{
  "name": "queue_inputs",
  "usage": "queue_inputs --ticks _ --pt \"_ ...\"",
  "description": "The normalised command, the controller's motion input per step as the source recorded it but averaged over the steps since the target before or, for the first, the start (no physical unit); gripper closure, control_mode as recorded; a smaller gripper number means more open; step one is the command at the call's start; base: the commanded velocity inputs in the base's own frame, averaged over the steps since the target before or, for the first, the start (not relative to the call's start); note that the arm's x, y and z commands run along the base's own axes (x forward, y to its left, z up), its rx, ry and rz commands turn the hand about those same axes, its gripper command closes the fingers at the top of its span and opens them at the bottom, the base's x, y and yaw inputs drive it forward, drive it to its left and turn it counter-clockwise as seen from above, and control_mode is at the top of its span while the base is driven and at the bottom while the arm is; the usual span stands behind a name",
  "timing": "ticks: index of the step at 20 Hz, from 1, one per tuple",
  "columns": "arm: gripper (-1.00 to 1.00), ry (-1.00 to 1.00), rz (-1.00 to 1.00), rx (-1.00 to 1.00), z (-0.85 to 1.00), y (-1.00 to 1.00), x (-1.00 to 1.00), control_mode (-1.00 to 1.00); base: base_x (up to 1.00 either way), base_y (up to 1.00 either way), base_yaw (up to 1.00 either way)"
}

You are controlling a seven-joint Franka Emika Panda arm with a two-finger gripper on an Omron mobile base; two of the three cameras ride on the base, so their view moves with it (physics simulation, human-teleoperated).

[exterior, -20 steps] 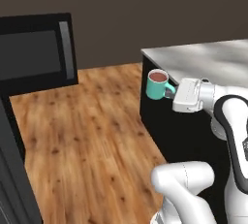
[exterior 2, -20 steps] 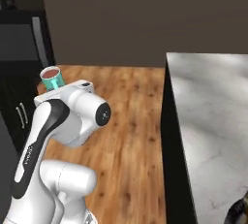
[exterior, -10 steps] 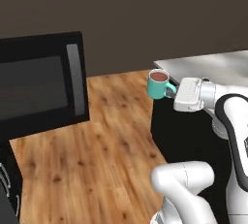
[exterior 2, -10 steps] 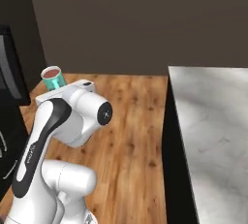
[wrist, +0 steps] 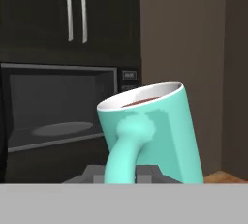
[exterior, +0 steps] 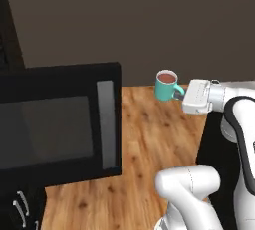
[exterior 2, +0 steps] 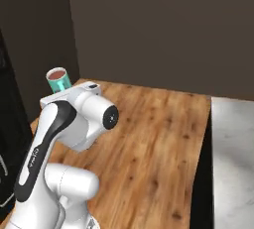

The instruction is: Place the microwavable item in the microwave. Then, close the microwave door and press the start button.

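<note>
A plain brown wall (exterior 2: 163, 29) stands at the far side behind a wooden plank floor (exterior 2: 149, 139), with a grey marble counter (exterior 2: 233, 163) at right and dark cabinets (wrist: 72, 14) at left.

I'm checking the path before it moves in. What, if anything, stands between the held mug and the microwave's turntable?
Nothing visible does. In the hand view the mug, held by the gripper, faces the open microwave; its turntable is bare. The door is swung aside.
</note>
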Motion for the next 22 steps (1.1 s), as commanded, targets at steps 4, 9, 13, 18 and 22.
queue_inputs --ticks 4,9,13,18,22 --pt "1.00 0.00 0.00 0.00 0.00 0.00 0.00 1.00 1.00 0.00 0.68" --pt "1.00 0.00 0.00 0.00 0.00 0.00 0.00 1.00 0.94 -0.04 0.68" --pt "1.00 0.00 0.00 0.00 0.00 0.00 0.00 1.00 0.68 0.00 0.73" --pt "1.00 0.00 0.00 0.00 0.00 0.00 0.00 1.00 0.48 0.02 0.75" --pt "1.00 0.00 0.00 0.00 0.00 0.00 0.00 1.00 0.47 0.05 0.77"
